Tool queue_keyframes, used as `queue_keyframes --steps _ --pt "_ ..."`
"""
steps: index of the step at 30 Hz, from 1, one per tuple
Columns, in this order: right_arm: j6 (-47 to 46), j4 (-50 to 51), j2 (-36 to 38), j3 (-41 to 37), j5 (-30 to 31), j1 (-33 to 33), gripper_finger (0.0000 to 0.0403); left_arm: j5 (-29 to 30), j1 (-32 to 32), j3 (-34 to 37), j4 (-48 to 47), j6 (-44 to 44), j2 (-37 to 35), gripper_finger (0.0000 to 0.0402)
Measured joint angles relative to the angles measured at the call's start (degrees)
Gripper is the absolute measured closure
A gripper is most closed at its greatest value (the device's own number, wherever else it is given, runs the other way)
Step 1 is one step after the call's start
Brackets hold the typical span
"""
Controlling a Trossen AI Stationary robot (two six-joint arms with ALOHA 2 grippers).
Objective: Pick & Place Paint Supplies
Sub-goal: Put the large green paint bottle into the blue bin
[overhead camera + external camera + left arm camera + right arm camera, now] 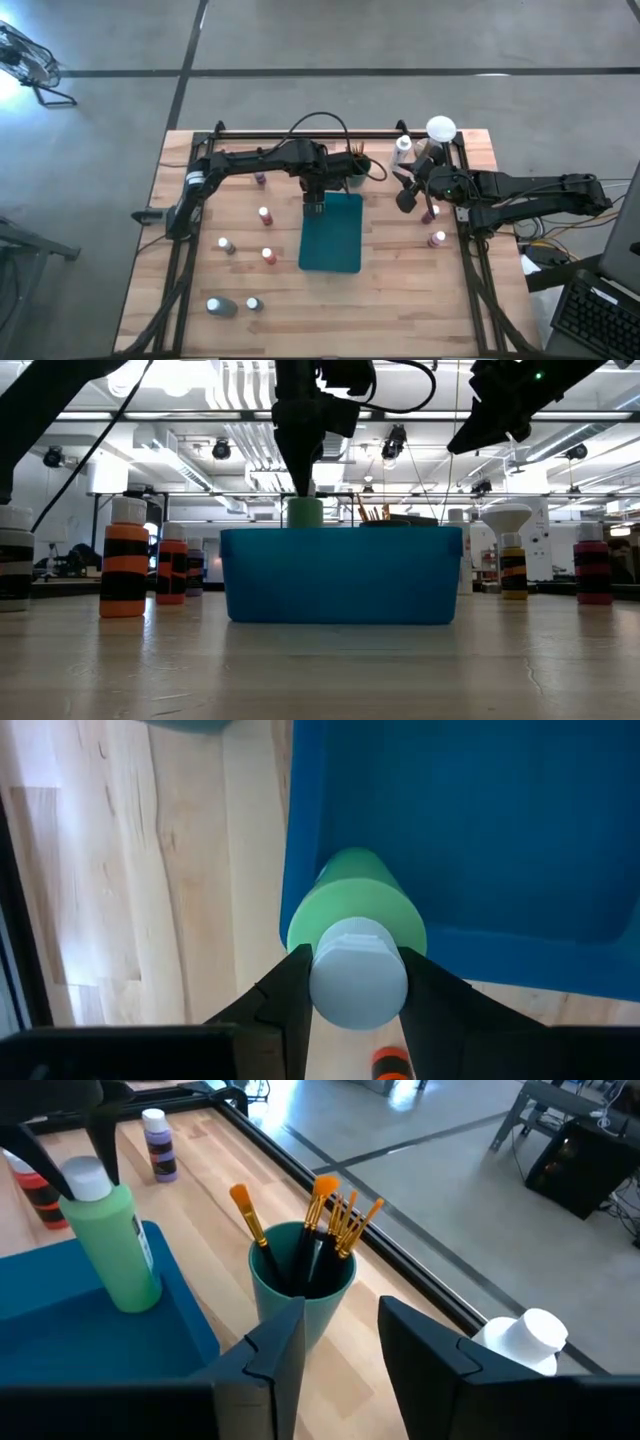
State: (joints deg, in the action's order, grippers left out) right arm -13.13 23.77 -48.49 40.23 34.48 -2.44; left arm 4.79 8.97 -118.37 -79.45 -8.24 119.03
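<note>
Green bottle (352,920): one, clamped by left end effector (355,982) over tray (332,232); right end effector (340,1345) empty, open; five brushes (335,1215).

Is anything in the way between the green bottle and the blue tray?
Nothing visible. The left gripper is shut on the cap of the green bottle, tilted right at the far edge of the teal tray. The tray floor in the left wrist view is bare, with no other bottle lying there.
</note>
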Motion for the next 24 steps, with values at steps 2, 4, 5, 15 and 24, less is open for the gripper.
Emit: queue_keyframes --steps 2,4,5,15,24 --pt "0.0 0.0 0.0 0.0 0.0 0.0 0.0273 -0.3 0.3 0.0 0.5 0.1 -0.2 0.0280" --pt "0.0 0.0 0.0 0.0 0.0 0.0 0.0270 -0.6 0.6 0.1 1.0 0.2 -0.6 0.0280" --pt "0.0 0.0 0.0 0.0 0.0 0.0 0.0269 -0.6 0.7 0.2 1.1 0.2 -0.9 0.0280" --pt "0.0 0.0 0.0 0.0 0.0 0.0 0.0290 -0.6 2.1 0.4 1.4 0.4 -1.4 0.0150" --pt "0.0 0.0 0.0 0.0 -0.1 0.0 0.0314 -0.1 2.4 0.5 -0.5 0.5 -1.9 0.0137"
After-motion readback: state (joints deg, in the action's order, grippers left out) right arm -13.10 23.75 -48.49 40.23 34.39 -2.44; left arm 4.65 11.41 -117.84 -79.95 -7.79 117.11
